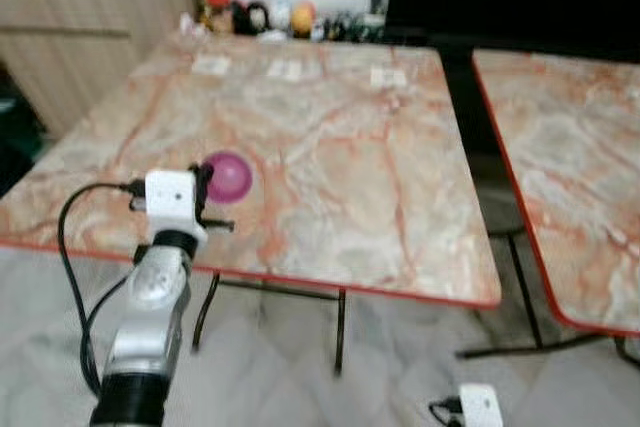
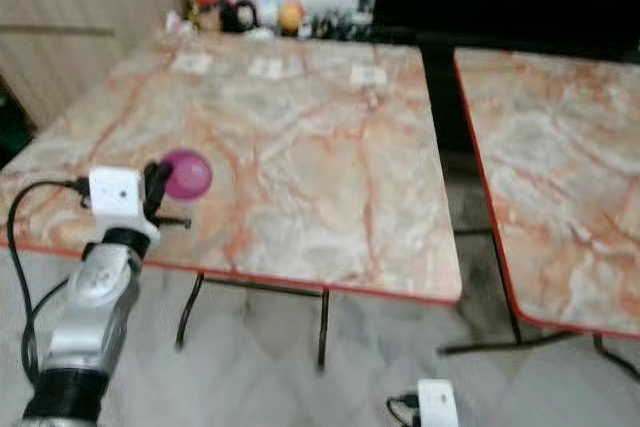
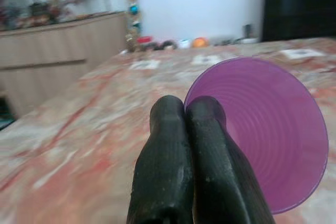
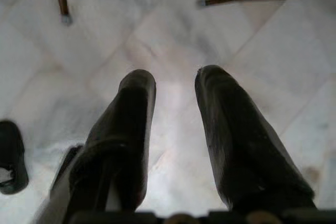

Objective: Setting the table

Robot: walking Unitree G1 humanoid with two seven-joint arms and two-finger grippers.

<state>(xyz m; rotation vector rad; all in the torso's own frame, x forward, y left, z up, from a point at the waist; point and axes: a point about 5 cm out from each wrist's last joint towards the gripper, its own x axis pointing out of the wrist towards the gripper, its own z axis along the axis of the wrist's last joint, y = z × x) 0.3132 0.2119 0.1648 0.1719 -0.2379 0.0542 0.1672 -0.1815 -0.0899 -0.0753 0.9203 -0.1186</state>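
Observation:
A purple plastic bowl is at the front left part of the marble-patterned table. My left gripper reaches over the table's front edge and is shut on the bowl's rim. In the left wrist view the two black fingers press together, and the bowl is tipped with its ribbed inside facing the camera. I cannot tell whether the bowl touches the tabletop. My right gripper hangs low over the tiled floor, open with nothing between its fingers.
Three small white cards lie near the table's far edge, with several small ornaments behind them. A second marble table stands to the right across a narrow gap. A wooden cabinet is at the far left.

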